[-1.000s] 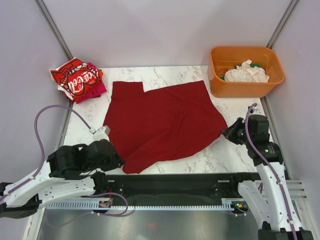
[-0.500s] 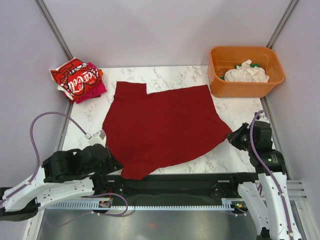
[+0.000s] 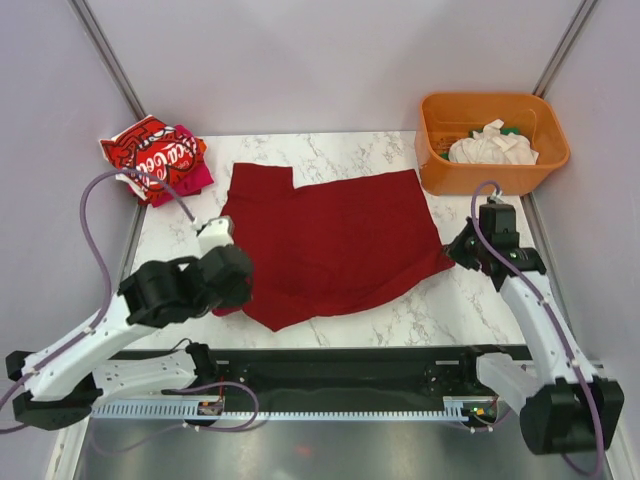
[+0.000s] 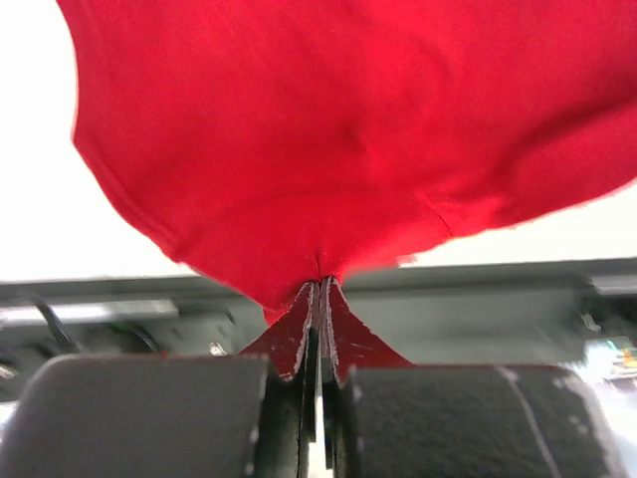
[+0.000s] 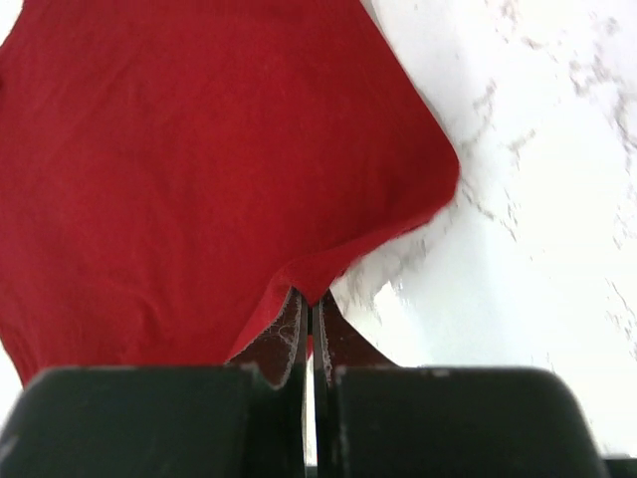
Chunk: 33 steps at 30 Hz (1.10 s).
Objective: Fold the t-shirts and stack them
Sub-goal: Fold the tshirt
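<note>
The plain dark red t-shirt [image 3: 335, 240] lies spread over the middle of the marble table [image 3: 480, 300]. My left gripper [image 3: 232, 272] is shut on its near left edge, and the cloth [image 4: 328, 149] hangs pinched between the tips [image 4: 320, 291]. My right gripper [image 3: 458, 250] is shut on its right edge; the cloth [image 5: 199, 169] rises into the closed tips [image 5: 311, 299]. The bright red t-shirt with white lettering [image 3: 150, 155] lies folded on the magenta one [image 3: 190, 182] at the far left corner. The white t-shirt [image 3: 492, 145] is crumpled in the orange tub [image 3: 440, 165].
The orange tub stands at the far right corner. A purple cable [image 3: 100, 200] loops above the left arm. Grey side walls with metal posts [image 3: 110, 60] enclose the table. A black rail [image 3: 340, 365] runs along the near edge.
Both grippers moved away from the near edge toward the far side, carrying the dark red shirt's near edge with them. The shirt's near part has bunched up and covers less table.
</note>
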{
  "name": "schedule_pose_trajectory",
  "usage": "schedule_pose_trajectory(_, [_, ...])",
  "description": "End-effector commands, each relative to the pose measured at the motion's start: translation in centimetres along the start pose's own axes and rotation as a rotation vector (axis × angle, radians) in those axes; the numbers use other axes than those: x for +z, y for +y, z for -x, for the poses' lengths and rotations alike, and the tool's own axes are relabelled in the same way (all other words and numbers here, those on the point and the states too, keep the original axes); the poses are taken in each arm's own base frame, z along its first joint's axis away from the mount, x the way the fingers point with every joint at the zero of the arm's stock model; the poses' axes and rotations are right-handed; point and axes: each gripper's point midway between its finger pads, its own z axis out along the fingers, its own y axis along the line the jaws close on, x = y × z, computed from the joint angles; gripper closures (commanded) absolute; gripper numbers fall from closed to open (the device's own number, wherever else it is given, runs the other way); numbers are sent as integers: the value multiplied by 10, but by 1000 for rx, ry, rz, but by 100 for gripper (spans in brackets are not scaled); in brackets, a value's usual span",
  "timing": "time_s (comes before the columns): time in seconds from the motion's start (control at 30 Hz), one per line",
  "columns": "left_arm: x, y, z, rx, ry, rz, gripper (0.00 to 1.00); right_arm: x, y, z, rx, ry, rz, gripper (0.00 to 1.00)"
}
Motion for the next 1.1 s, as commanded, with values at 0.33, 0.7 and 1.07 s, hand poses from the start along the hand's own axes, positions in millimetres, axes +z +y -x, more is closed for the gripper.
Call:
schedule_pose_trajectory(0.33, [82, 10, 121, 159, -55, 7, 98, 48, 33, 64, -42, -95, 27, 100])
schedule_pose_trajectory(0.7, [130, 37, 150, 115, -21, 78, 98, 88, 34, 72, -54, -60, -3, 100])
schedule_pose_trajectory(1.07, [252, 87, 194, -7, 214, 234, 73, 185, 61, 113, -107, 11, -3, 8])
